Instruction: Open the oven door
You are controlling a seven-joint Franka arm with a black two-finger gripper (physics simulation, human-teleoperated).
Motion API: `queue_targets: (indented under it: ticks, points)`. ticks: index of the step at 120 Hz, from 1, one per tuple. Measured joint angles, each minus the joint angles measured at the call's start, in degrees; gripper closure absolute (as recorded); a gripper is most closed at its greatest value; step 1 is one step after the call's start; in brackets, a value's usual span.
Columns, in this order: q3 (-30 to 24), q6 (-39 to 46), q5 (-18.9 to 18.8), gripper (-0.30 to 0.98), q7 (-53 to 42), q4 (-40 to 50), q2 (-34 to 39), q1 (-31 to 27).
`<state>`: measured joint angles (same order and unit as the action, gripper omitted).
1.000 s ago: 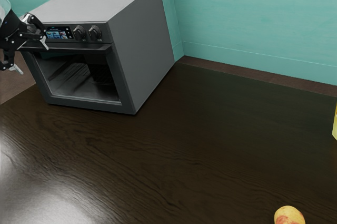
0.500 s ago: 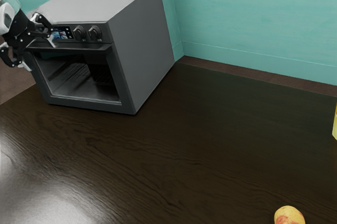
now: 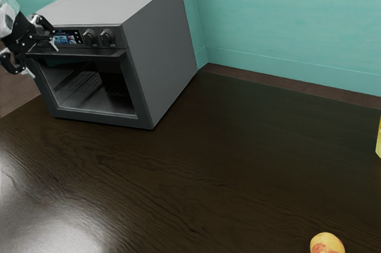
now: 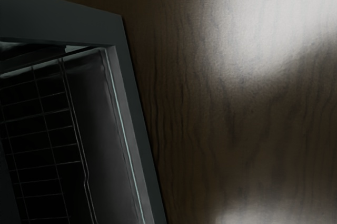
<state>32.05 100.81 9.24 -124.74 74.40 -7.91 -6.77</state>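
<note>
1. You've got the oven (image 3: 158, 50) at 10 o'clock in the ext. view: boxy, smooth grey metal-look top & side, darker front.
2. Oven door (image 3: 101, 119) is shut: dark rect. frame around a see-thru window (image 3: 89, 89), w/ straight bar handle (image 3: 101, 53) along its upper edge. Thin wire rack (image 4: 50, 129) shows inside, a grid of fine rods.
3. Your gripper (image 3: 42, 60) is also near 10 o'clock, black, linked parts, jaws spread apart, nothing pinched. It's by the handle's far end, one fingertip higher, the other lower; handle runs off from it twd 3 o'clock, door window lies at approx 4 o'clock from it. Can't tell if it touches.
4. Control panel (image 3: 121, 37) has 2 round ridged knobs (image 3: 107, 37) plus a lit blue display (image 3: 68, 37); its markings are too small to read.
5. Table (image 3: 226, 164) is dark brown wood, wavy grain, w/ a glossy patch at 7–8 o'clock.
6. Rounded yellow-red fruit (image 3: 327, 244) sits btwn 4 & 5 o'clock; part of a yellow item (image 3: 379, 140) is at 3–4 o'clock.
7. Wall (image 3: 286, 21) behind is teal, faintly streaked.
</note>
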Motion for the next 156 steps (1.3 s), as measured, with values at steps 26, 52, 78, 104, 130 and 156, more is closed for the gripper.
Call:
queue_targets:
  ticks: [26,52,78,104,130,156]
  points:
    - [-0.29,0.05,2.88,0.0,-0.1,-2.5,-2.95,-2.54]
    - [-0.3,0.1,4.04,0.0,1.0,-4.92,-5.43,-4.09]
    - [-0.5,0.58,4.86,0.0,2.01,-5.48,-6.38,-5.31]
    - [-0.51,2.57,6.24,0.0,2.74,-5.47,-7.74,-5.57]
    - [-0.58,5.05,6.71,0.0,3.23,-5.55,-8.75,-5.6]
    - [-0.59,6.97,6.76,0.0,3.74,-7.44,-11.22,-5.6]
